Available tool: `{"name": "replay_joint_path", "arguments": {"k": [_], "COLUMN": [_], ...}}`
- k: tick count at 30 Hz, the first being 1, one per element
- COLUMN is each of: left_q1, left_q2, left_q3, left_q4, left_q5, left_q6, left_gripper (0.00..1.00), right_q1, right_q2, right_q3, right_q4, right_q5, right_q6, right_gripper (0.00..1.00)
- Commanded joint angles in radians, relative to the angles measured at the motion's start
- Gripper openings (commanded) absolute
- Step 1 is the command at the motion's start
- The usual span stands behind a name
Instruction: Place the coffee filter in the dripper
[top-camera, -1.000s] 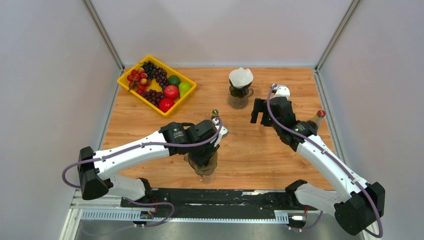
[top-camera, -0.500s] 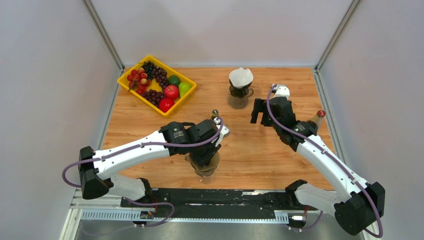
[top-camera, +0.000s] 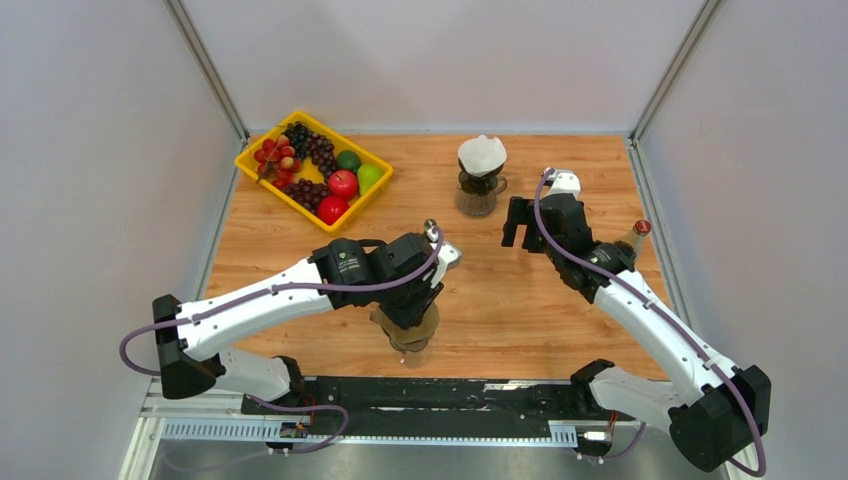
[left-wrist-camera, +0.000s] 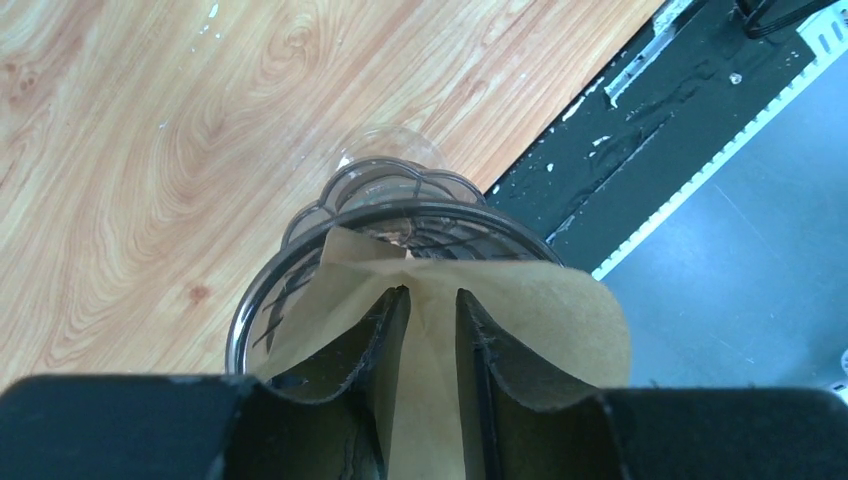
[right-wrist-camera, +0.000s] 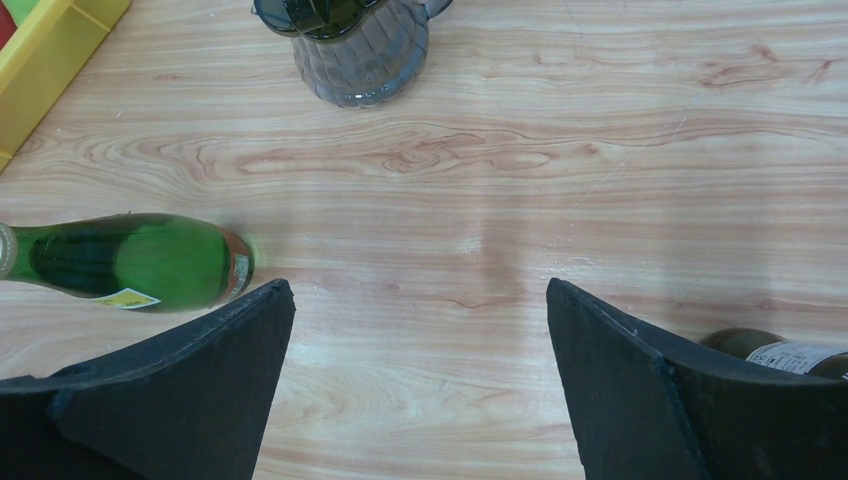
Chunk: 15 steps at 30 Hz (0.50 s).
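Lifting the left gripper off the coffee filter (left-wrist-camera: 545, 320) at the mouth of the glass dripper (left-wrist-camera: 290, 275), holding the right gripper (right-wrist-camera: 420, 300) spread wide above the table (right-wrist-camera: 560, 170).

The left arm bends inward, the left gripper (left-wrist-camera: 430, 292) pointing down, jaws parted above a brown paper coffee filter (left-wrist-camera: 560, 320). The right arm stretches forward, the right gripper (right-wrist-camera: 417, 290) spread wide.

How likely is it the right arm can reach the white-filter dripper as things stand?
Probably yes: the right hand is open and faces the white-filter dripper across bare wood; the green bottle sits off to one side, not between.
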Motion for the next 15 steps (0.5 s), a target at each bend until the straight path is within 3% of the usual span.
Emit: {"name": "replay_joint_path", "arguments": {"k": [1,4,8,13,15], "left_q1": [-0.007,-0.008,-0.007,-0.007,-0.007], "left_q2": [-0.072,-0.097,-0.153,-0.219,-0.249], "left_q3": [0.073,0.118,0.170,0.223,0.202], "left_q4": [-0.033,-0.058,-0.078,0.001,0.092], "left_q5": [-0.015,-0.046,-0.110,-0.300,-0.367], "left_q6": [-0.015,-0.021,-0.033,-0.064,-0.052], "left_gripper": [0.35,0.40,0.55,0.97,0.99], "right_q1": [-0.008,-0.007,-0.008,-0.009,-0.009], "right_q2": [-0.031,-0.037,-0.048,-0.055,-0.054], "right_q3": [-0.004,-0.002,-0.003,-0.004,-0.006], "right_q4": [0.024,0.022,0.020,0.021,0.021], "right_q5": [0.016,0.018,0.020,0.029,0.031], "right_q6": [-0.008,-0.011,-0.012,-0.004,-0.004], "right_gripper": [1.00,1.00,1.00,1.00,1.00]}}
